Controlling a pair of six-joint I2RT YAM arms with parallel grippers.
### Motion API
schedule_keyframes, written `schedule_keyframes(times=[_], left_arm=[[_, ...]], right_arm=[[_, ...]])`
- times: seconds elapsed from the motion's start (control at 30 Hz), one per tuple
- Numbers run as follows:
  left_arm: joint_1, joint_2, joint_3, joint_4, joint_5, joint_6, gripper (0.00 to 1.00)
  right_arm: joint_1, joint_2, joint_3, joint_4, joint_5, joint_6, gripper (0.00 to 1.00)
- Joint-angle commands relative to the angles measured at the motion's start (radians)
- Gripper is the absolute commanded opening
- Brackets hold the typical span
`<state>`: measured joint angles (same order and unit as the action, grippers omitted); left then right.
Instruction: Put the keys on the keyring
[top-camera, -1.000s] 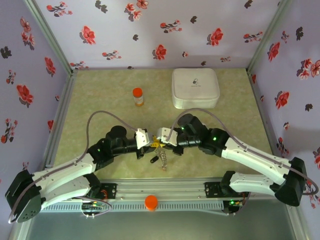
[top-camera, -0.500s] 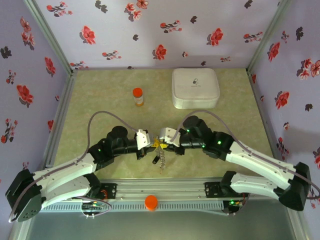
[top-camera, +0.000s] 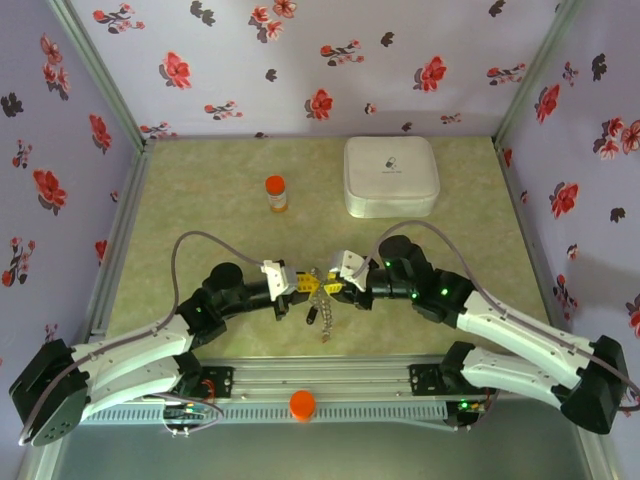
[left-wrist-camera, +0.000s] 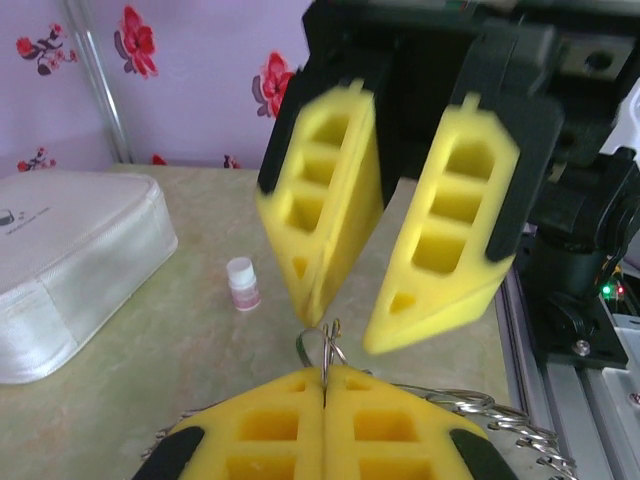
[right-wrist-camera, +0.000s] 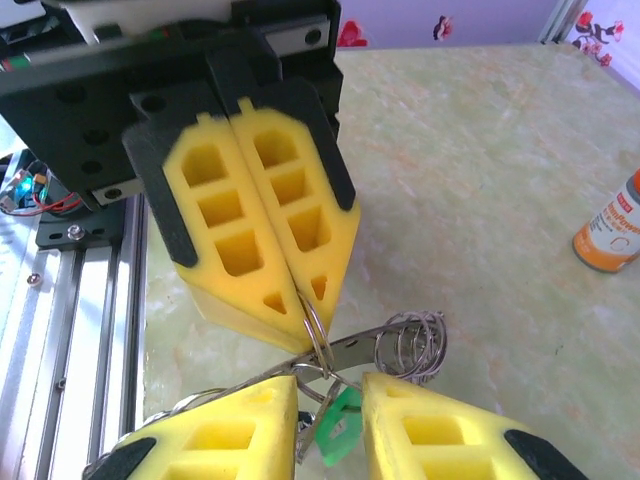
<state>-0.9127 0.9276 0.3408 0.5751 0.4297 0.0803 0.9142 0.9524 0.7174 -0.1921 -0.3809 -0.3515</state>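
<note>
Both arms are rising slightly, and the right claw (top-camera: 338, 287) is opening a little, with a green key (right-wrist-camera: 335, 432) sitting in the gap between its fingers (right-wrist-camera: 440, 440). The left claw (top-camera: 300, 285) is squeezing shut on the thin keyring (left-wrist-camera: 326, 350) at the lower middle of the green speckled table (top-camera: 200, 200). Purple flowery walls (top-camera: 300, 70) are standing around, with an orange bottle (top-camera: 276, 193) and a white case (top-camera: 391, 176) sitting farther up.

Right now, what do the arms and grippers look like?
The left arm and right arm have white links, black joints and a looping grey cable each. The left gripper and right gripper have yellow wedge-shaped fingers with rectangular pockets, on black mounts.
</note>
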Motion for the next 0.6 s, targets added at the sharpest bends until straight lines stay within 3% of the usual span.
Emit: schedule_keyframes(times=[0.0,0.4,0.57], left_arm=[[0.001,0.003,-0.008,0.107,0.026,-0.026,0.0],[0.0,-0.001,-0.012,0.125,0.039,-0.025,0.0],[0.002,-0.011,-0.034,0.204,0.056,-0.049,0.0]], right_arm=[[0.004,0.023,0.023,-0.041,0.034,-0.025,0.26],[0.004,0.033,0.044,-0.097,-0.029,-0.012,0.22],[0.004,0.035,0.048,-0.061,-0.037,-0.009,0.09]])
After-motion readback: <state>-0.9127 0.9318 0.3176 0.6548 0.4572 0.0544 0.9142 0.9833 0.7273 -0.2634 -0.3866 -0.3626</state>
